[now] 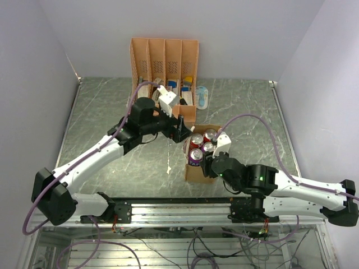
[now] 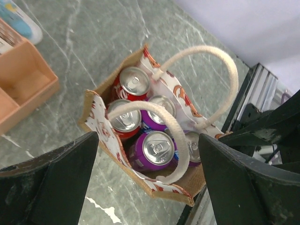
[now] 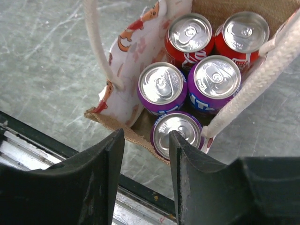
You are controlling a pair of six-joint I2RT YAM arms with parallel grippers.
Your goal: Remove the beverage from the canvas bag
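Upright cans fill the canvas bag

The organizer stands just beyond the left fingers, its slots holding small items too small to tell apart. A white-and-blue pack lies flat just beside it, farther from those fingers. A white vein marks the table on their near side, left of the right fingers, which hang over the bag.
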